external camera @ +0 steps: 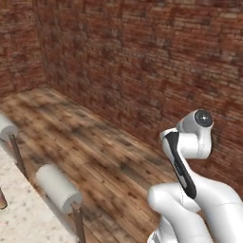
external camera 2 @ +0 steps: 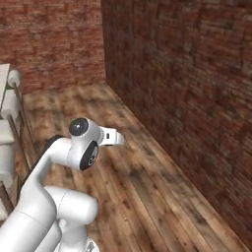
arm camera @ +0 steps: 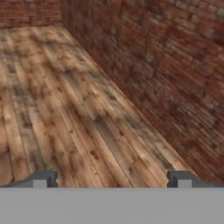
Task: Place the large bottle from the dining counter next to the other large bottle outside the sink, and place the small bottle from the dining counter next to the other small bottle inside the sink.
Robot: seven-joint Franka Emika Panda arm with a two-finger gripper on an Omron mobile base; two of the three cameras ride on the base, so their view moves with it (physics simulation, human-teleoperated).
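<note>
Left base view: we saw the worktop at lower left w/ stools beside it. Right base view: arm folded over wood floor. Hand view: claw apart, empty. No bottles or sink seen; both placements judged still left.

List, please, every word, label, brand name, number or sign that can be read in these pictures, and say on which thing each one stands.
None: no readable text in any view.
The brick wall, the wooden floor, the white stools beside the beige counter and the robot arm are all plain, with no letters, numbers or signs.
The open gripper also bears no marking on its fingers.
</note>
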